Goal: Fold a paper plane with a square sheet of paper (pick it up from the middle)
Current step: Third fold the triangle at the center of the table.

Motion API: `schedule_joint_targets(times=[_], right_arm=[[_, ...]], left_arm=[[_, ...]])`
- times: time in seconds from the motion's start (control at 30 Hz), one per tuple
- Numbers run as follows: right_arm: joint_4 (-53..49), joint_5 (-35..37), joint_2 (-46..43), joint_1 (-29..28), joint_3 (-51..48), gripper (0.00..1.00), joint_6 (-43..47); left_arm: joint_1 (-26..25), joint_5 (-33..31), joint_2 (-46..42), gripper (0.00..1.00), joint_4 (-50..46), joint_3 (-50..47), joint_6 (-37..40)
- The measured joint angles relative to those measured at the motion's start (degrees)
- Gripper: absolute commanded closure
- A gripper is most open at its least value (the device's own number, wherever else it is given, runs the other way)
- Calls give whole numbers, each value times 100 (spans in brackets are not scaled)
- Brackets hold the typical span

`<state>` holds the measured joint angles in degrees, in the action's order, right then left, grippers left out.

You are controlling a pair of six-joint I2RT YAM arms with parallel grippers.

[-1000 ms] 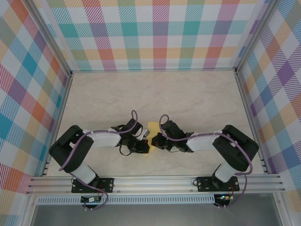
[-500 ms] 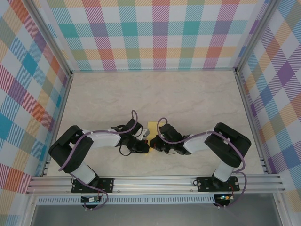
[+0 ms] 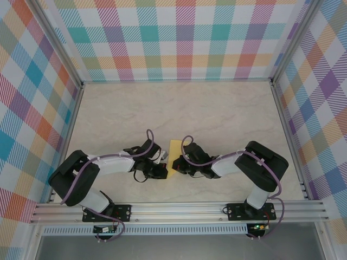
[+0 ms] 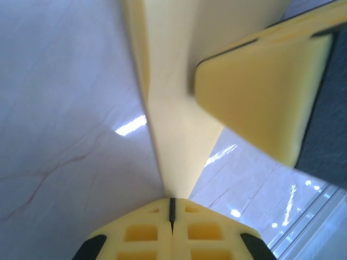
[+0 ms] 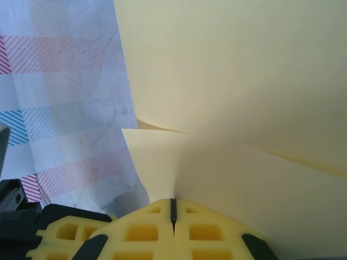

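Pinching the square sheet of paper (image 3: 174, 147), low centre of the overhead view, with left gripper (image 4: 172, 205) and right gripper (image 5: 173, 205) alike, both clamped onto it. Could tear, or fold askew, if tugged apart unevenly.

Looks like a robotics lab test cell to me: pale marble-look desk (image 3: 217, 108) boxed in by pastel plaid walls (image 3: 184, 38), left arm (image 3: 116, 162) and right arm (image 3: 230, 162) bolted to an aluminium rail (image 3: 179, 211).
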<state>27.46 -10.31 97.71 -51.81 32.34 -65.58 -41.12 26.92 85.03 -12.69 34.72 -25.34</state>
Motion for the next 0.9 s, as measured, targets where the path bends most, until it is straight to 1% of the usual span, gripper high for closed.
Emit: schedule_joint_targets(times=[0.2, 0.3, 0.4, 0.47, 0.63, 0.77, 0.9], right_arm=[[-162, -2, 31, 0, 118, 98, 0], [-184, -2, 39, 0, 142, 98, 0], [-205, -2, 39, 0, 153, 98, 2], [-208, -2, 39, 0, 153, 98, 2], [-232, -2, 39, 0, 168, 97, 2], [-308, -2, 39, 0, 210, 97, 2], [-400, -20, 39, 7, 258, 96, 4]], left_arm=[[0, -240, -691, 93, -595, -83, -195], [0, -251, -1115, 90, -662, -48, -348], [0, -181, -1202, 88, -533, 57, -503], [0, -76, -1095, 88, -310, 103, -619], [0, 109, -455, 88, 219, 195, -839], [0, 125, 13, 89, 417, 236, -876], [0, 151, 212, 91, 437, 236, -872]])
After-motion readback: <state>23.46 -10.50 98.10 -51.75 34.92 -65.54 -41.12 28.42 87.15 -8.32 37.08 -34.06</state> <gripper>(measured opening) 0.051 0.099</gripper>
